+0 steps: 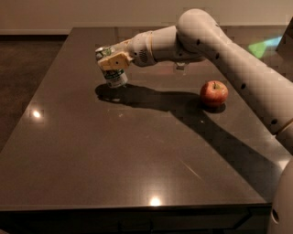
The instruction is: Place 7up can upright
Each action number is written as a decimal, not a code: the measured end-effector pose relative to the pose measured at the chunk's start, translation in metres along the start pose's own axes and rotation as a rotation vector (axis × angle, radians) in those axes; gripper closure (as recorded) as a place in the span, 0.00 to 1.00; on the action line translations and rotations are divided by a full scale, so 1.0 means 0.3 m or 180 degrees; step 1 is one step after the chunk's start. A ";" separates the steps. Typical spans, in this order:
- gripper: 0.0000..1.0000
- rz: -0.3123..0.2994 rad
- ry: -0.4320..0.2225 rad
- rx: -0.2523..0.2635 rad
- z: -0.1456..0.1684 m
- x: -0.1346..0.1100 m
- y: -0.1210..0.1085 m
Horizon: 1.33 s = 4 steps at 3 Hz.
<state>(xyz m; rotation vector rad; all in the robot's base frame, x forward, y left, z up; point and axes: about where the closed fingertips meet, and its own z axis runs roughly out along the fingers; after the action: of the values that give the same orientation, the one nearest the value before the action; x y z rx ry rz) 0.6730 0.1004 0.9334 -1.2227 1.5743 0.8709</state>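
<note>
A dark, glossy tabletop point(137, 155) fills most of our view, with a pale wall point(91, 13) behind it and two bright glints point(36, 113) on its nearer part. We see the white arm point(215, 50) come in from the right and reach across to the far left part of the tabletop. At its end the tool point(111, 61) is clamped on the 7up can point(115, 77), with a tan finger point(116, 59) pressed across the can's upper part. The can is nearly upright and leans a little, its silver top toward the far left. Its base is low over the tabletop, and we cannot tell whether it touches. A dark shadow point(151, 98) lies just beneath the can and stretches right under the arm. A red apple point(214, 93) sits on the tabletop well apart from the can, to the right, close by the arm
</note>
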 end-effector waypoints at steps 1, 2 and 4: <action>1.00 -0.0123 -0.0066 0.0012 0.034 -0.012 0.006; 1.00 -0.0218 -0.0128 0.0044 0.058 -0.016 0.008; 1.00 -0.0223 -0.0345 0.0089 0.070 -0.001 0.003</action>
<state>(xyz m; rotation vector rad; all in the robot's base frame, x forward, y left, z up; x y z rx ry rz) 0.6772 0.1200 0.9271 -1.1843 1.4444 0.8533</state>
